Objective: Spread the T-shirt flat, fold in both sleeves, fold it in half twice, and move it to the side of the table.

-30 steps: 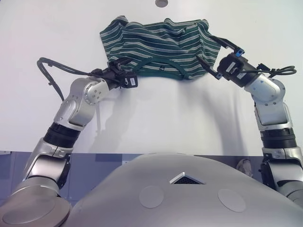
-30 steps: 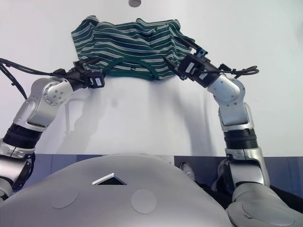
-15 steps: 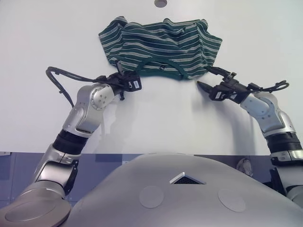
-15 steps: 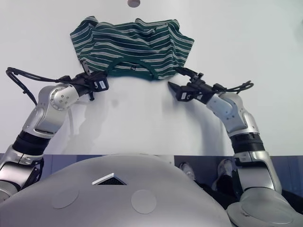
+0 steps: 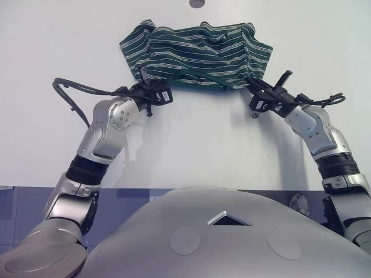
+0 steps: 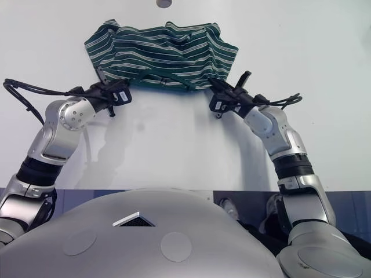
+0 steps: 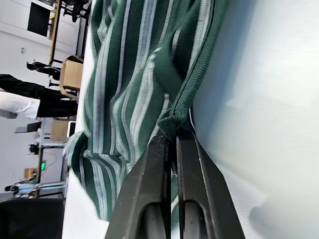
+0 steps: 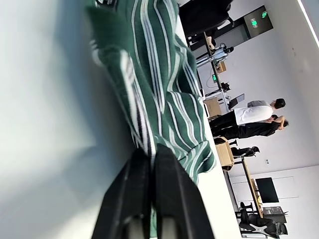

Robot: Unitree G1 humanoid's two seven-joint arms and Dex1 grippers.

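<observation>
A dark green T-shirt (image 5: 197, 52) with white stripes lies bunched in a wide band at the far middle of the white table (image 5: 203, 145). My left gripper (image 5: 143, 83) sits at the shirt's near left edge. In the left wrist view it (image 7: 172, 137) is shut on a ribbed fold of the T-shirt (image 7: 134, 74). My right gripper (image 5: 251, 88) rests at the shirt's near right corner. The right wrist view has it (image 8: 148, 149) shut on the striped edge of the T-shirt (image 8: 154, 74). Both grippers are low, close to the tabletop.
A round hole (image 5: 197, 3) is set in the table just beyond the shirt. A black cable (image 5: 69, 92) loops out from my left wrist over the table. Bare tabletop stretches to both sides of the shirt and toward me.
My right gripper came down open to the shirt's near right corner and shut on it. The left gripper shifted slightly away; the near edge drew back.
</observation>
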